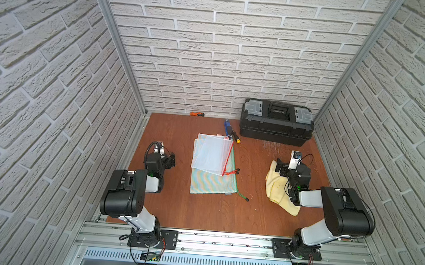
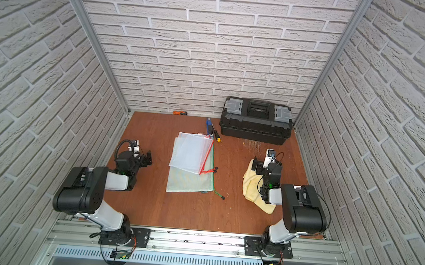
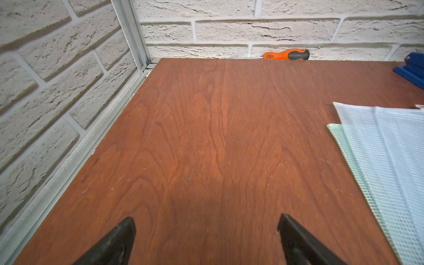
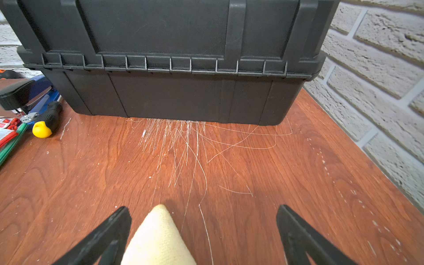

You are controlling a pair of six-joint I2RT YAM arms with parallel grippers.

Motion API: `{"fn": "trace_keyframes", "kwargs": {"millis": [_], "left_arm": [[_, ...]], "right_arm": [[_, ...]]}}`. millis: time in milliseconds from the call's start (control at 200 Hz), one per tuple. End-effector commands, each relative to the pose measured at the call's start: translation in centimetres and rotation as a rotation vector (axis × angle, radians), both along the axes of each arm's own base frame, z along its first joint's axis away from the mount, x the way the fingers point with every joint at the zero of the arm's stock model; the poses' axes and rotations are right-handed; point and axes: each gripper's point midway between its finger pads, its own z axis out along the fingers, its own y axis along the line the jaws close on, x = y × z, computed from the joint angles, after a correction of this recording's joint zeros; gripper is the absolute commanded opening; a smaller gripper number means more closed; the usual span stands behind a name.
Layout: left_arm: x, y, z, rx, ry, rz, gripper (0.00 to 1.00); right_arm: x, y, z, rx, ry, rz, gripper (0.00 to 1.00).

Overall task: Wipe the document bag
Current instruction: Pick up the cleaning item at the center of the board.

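My left jaws stand released over bare worktop [image 3: 206, 137], with nothing between them. Off to their right, well apart, lies the document bag [image 1: 212, 158], red zip on its right side, resting on a larger green-edged bag [image 1: 212, 187]. Further right, my right jaws gape wide. A corner of the yellow cloth [image 4: 158, 238] lies between them, ungripped. The black toolbox [image 4: 160, 46] sits ahead.

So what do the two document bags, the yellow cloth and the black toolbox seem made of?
Red-zipped translucent bag and green-edged bag beneath it: likely soft plastic with mesh reinforcement, going by the fine grid pattern and see-through look. Pale yellow cloth: woven or knitted fabric, matte, lying in rumpled folds. Black toolbox: moulded hard plastic, matte, with ribbed walls.
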Motion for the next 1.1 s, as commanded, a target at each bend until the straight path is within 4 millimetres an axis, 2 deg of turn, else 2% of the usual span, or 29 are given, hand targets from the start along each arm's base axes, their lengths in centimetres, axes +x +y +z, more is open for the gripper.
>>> {"fn": "trace_keyframes", "kwargs": {"millis": [0, 560, 630, 685, 750, 815, 890, 970, 1050, 1085, 1090, 1095], "left_arm": [[0.6, 0.2, 1.2, 0.009, -0.044, -0.003, 0.98], [0.6, 0.2, 1.3, 0.006, -0.046, -0.005, 0.98], [0.1, 1.6, 1.8, 0.009, -0.071, 0.089, 0.98], [-0.8, 2.6, 2.7, 0.003, -0.098, 0.151, 0.98], [-1.7, 3.2, 4.4, 0.016, -0.121, 0.194, 0.98], [-3.0, 4.6, 7.5, -0.006, -0.15, 0.297, 0.98], [-5.0, 6.3, 12.3, -0.118, -0.24, 0.404, 0.98], [-6.9, 7.0, 17.7, -0.233, -0.358, 0.402, 0.98], [-9.3, 7.8, 22.3, -0.321, -0.499, 0.433, 0.98], [-10.3, 7.4, 24.7, -0.331, -0.571, 0.385, 0.98], [-10.3, 7.5, 24.9, -0.331, -0.578, 0.382, 0.98], [-10.4, 7.3, 25.2, -0.334, -0.586, 0.37, 0.98]], "right_arm": [[0.1, 0.1, 0.9, 0.005, -0.043, -0.004, 1.0], [0.2, 0.1, 1.0, 0.005, -0.042, -0.006, 1.0], [0.1, 0.3, 1.3, 0.007, -0.054, 0.007, 1.0], [0.1, 0.4, 2.3, 0.004, -0.061, 0.015, 1.0], [0.0, 0.1, 3.7, 0.001, -0.049, 0.001, 1.0], [-0.7, -0.7, 6.0, 0.008, -0.061, -0.056, 1.0], [-2.4, -3.3, 10.4, 0.115, -0.204, -0.241, 1.0], [-5.4, -6.5, 14.4, 0.326, -0.363, -0.455, 1.0], [-6.3, -6.5, 18.6, 0.419, -0.387, -0.392, 1.0], [-6.5, -6.3, 20.2, 0.42, -0.364, -0.369, 1.0], [-6.6, -6.3, 19.9, 0.418, -0.341, -0.374, 1.0], [-6.7, -6.3, 20.5, 0.419, -0.356, -0.373, 1.0]]}}
